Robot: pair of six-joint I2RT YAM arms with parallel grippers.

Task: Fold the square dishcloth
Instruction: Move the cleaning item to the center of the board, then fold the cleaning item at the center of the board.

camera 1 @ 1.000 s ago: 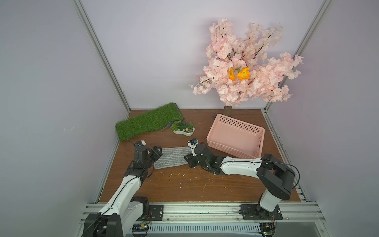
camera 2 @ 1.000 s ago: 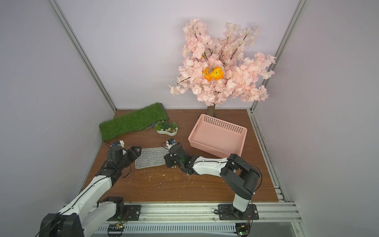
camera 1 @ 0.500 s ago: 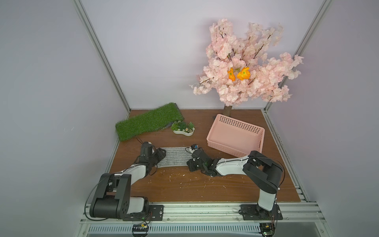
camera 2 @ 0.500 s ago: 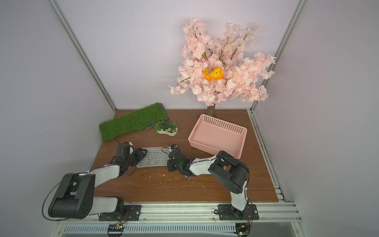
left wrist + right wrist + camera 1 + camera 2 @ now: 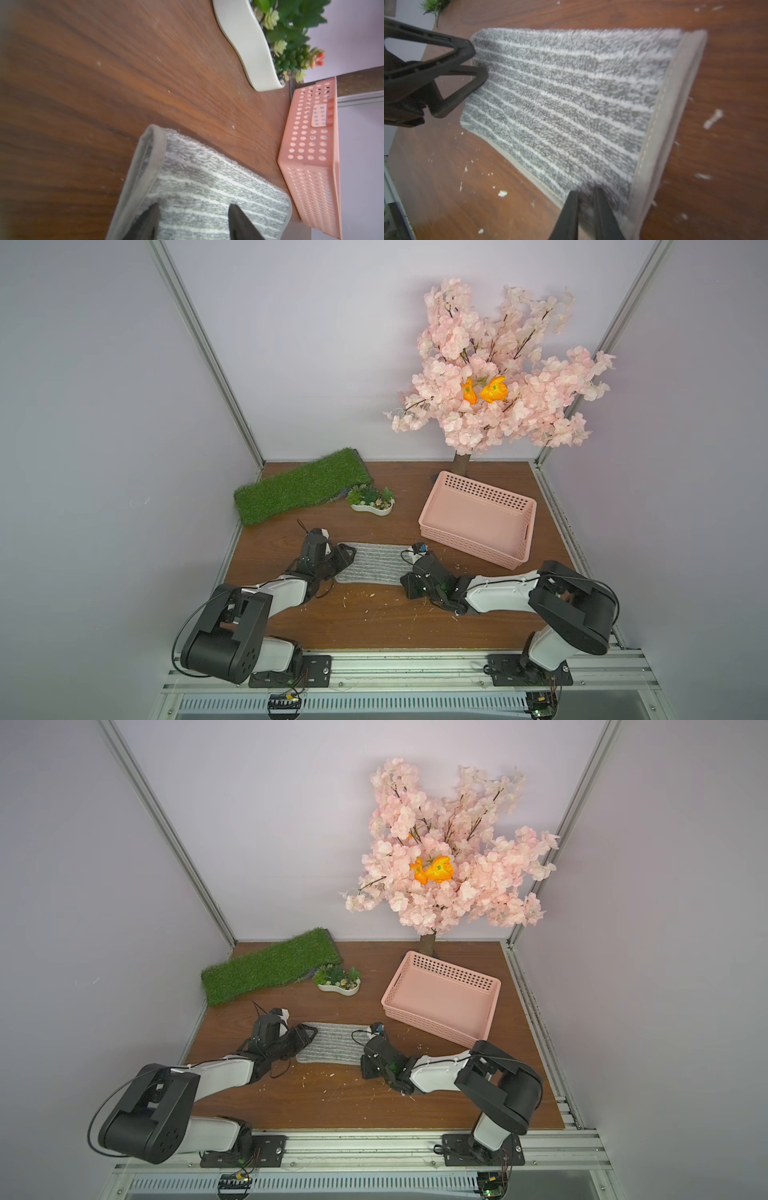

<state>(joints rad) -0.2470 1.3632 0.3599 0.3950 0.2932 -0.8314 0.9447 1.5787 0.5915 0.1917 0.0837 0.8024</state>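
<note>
terry dishcloth [image 5: 374,566], grey w/ whitish stripes, folded oblong; left gripper [image 5: 193,207] wide, right gripper [image 5: 584,194] narrow, pinching it.

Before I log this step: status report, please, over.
Left end effector open over one end of cloth. Right end effector shut on its near corner. Cloth folded once, flat on table. Nothing in the way; basket apart.
</note>
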